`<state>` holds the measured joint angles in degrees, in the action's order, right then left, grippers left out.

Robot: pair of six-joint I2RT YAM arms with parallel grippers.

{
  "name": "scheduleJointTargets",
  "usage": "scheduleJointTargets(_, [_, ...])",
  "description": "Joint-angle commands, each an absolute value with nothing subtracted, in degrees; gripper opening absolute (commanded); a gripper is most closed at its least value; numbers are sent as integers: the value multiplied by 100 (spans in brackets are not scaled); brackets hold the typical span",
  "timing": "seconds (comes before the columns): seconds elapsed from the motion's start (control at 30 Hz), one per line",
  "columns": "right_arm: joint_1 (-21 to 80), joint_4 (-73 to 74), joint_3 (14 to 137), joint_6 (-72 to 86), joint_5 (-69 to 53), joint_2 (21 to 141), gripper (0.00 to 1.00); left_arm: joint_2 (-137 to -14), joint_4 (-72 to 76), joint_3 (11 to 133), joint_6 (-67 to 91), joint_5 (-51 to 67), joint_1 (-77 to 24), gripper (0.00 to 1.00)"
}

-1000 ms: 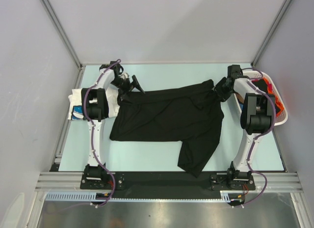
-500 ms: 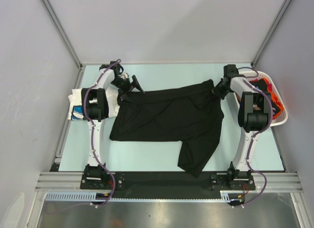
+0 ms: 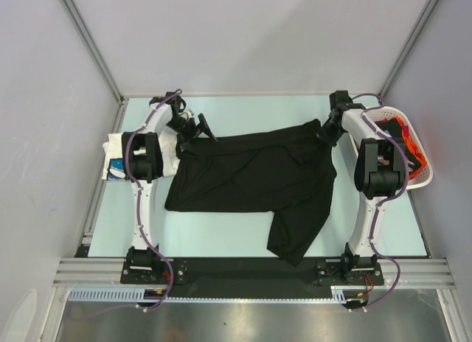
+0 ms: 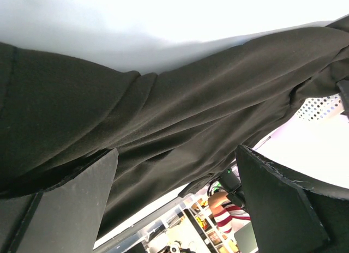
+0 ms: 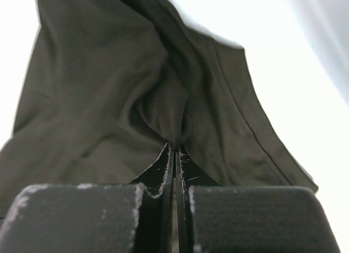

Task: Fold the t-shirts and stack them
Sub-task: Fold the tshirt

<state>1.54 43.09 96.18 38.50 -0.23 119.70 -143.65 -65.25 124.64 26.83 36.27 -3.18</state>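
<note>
In R pincer (image 5: 173,146): bunched black tee (image 5: 109,95)

1. My overhead view is bright, evenly lit and sharp. The arms throw only faint, soft shadows on the table (image 3: 243,239).
2. Beyond my right gripper (image 5: 173,150) the background blows out white. The black t-shirt (image 5: 109,89) keeps its fold detail, and the gripper itself is fairly sharp.
3. Beyond my left gripper (image 4: 177,149) there is white glare too, and the gripper looks dark and soft.
</note>
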Motion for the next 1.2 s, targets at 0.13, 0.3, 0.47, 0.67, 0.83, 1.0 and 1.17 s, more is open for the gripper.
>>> scheduleJointTargets(0.13, [167,4904,8992,3885,343,11373,0,-14432,-6776,12305,2347,2813,-316,99])
scheduleJointTargets(0.3, [158,5001,8851,3929,431,11189,0,-14458,-6776,12313,2347,2830,-316,100])
scheduleJointTargets(0.47, [158,5194,8807,3972,510,11197,0,-14441,-6794,12287,2329,2813,-308,100])
scheduleJointTargets(0.67, [141,5352,8859,3929,641,11013,0,-14432,-6803,12270,2320,2795,-308,100])
scheduleJointTargets(0.83, [105,5458,8719,3937,703,10890,0,-14449,-6803,12270,2303,2830,-308,100])
scheduleJointTargets(1.0, [97,5484,8622,3990,677,10872,0,-14441,-6794,12270,2285,2822,-308,100])
scheduleJointTargets(1.17, [140,5405,8306,4043,589,11135,0,-14440,-6794,12287,2276,2812,-308,100])
